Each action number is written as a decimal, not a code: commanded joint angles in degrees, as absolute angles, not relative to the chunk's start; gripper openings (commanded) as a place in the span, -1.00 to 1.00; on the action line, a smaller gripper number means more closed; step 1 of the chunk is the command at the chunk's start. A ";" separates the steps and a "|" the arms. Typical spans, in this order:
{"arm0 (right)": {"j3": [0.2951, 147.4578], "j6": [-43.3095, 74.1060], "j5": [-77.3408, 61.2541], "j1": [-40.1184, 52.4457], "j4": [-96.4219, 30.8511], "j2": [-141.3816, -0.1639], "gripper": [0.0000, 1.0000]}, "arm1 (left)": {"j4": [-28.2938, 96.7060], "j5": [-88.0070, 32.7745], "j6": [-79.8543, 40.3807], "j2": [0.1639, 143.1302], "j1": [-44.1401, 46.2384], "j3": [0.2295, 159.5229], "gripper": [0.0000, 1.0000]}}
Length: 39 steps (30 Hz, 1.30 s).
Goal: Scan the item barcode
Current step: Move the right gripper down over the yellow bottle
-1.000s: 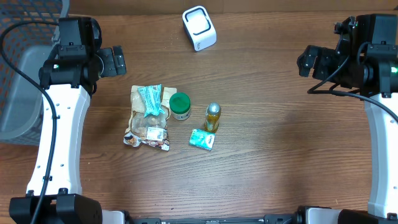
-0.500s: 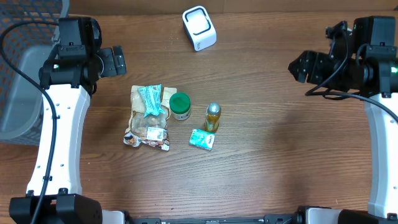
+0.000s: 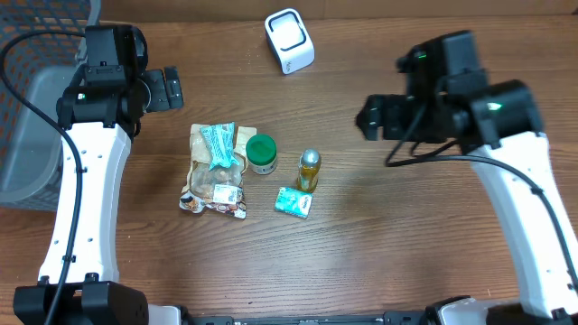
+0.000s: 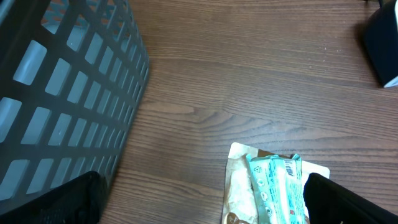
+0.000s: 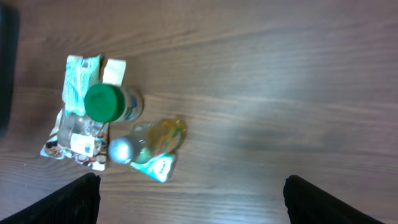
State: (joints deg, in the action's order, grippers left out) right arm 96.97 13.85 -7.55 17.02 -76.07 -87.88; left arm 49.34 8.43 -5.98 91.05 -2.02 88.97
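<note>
Over the table [image 3: 406,235], right of the yellow bottle [image 3: 309,171], my right pincer [image 3: 368,117] hangs wide open, holding nothing; my left pincer [image 3: 172,88] gapes empty near the basket [image 3: 27,135].

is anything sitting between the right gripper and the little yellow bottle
Nothing visible. Only bare table lies between the open right gripper and the yellow bottle. The green-lidded jar and green packet lie beyond the bottle, not in the path.

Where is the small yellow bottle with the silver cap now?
In the overhead view the yellow bottle stands mid-table, right of the green-lidded jar and close beside the flat green packet.
</note>
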 commanded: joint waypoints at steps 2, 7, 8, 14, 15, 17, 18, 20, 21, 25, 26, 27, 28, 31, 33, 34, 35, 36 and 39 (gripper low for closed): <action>97.21 24.03 -0.38 22.50 -75.96 -91.50 0.86 | 49.28 8.99 -5.54 91.07 -2.22 89.36 0.99; 97.08 26.61 1.93 27.46 -75.02 -95.15 1.00 | 49.25 8.97 -5.54 91.07 -2.22 89.36 0.99; 97.08 26.61 1.87 27.99 -74.19 -95.55 1.00 | 49.28 8.99 -5.54 91.07 -2.22 89.36 0.99; 97.08 26.85 -1.06 28.71 -73.93 -97.60 1.00 | 49.25 8.99 -5.54 91.07 -2.22 89.36 1.00; 97.08 26.89 -1.17 28.71 -74.06 -97.91 1.00 | 49.28 8.99 -5.54 91.07 -2.22 89.36 0.99; 96.99 27.90 -1.15 28.71 -74.26 -98.45 1.00 | 49.25 8.99 -5.54 91.07 -2.22 89.36 0.99; 96.79 28.99 -1.15 28.71 -74.15 -98.52 1.00 | 49.28 8.99 -5.54 91.07 -2.22 89.36 0.99; 96.12 31.53 -1.13 28.71 -73.69 -98.74 1.00 | 49.28 8.99 -5.54 91.07 -2.22 89.36 0.99; 95.79 31.75 -1.13 28.71 -73.45 -98.89 1.00 | 49.28 8.99 -5.54 91.07 -2.22 89.36 0.99; 93.89 31.75 -1.13 28.71 -72.47 -99.09 1.00 | 49.28 8.99 -5.54 91.07 -2.22 89.36 0.99; 93.43 31.75 -1.13 28.71 -72.25 -99.11 1.00 | 49.25 8.99 -5.54 91.07 -2.22 89.36 0.99; 92.97 31.75 -1.13 28.71 -71.96 -99.13 1.00 | 49.25 8.99 -5.54 91.07 -2.22 89.36 0.99; 92.62 31.75 -1.13 28.71 -71.61 -99.13 1.00 | 49.28 8.99 -5.54 91.07 -2.22 89.36 0.99; 91.31 31.75 -1.15 28.71 -70.32 -99.13 1.00 | 49.28 8.99 -5.54 91.07 -2.22 89.36 0.98; 90.19 31.77 -1.17 28.77 -69.14 -99.13 1.00 | 49.25 8.99 -5.54 91.07 -2.22 89.36 0.99; 89.71 31.79 -1.17 28.86 -68.69 -99.13 1.00 | 49.25 8.99 -5.54 91.07 -2.22 89.36 0.99; 89.27 31.79 -1.17 28.88 -68.14 -99.13 1.00 | 49.28 8.99 -5.54 91.07 -2.22 89.36 0.99; 88.90 31.81 -1.19 28.88 -67.70 -99.13 1.00 | 49.28 8.99 -5.54 91.07 -2.22 89.36 0.99; 88.33 34.26 -1.17 28.88 -66.85 -99.13 1.00 | 49.25 8.99 -5.54 91.07 -2.22 89.36 0.99</action>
State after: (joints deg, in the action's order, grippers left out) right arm 88.84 31.99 -1.26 28.69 -67.46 -98.96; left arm 49.34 8.43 -5.96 91.05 -2.02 88.97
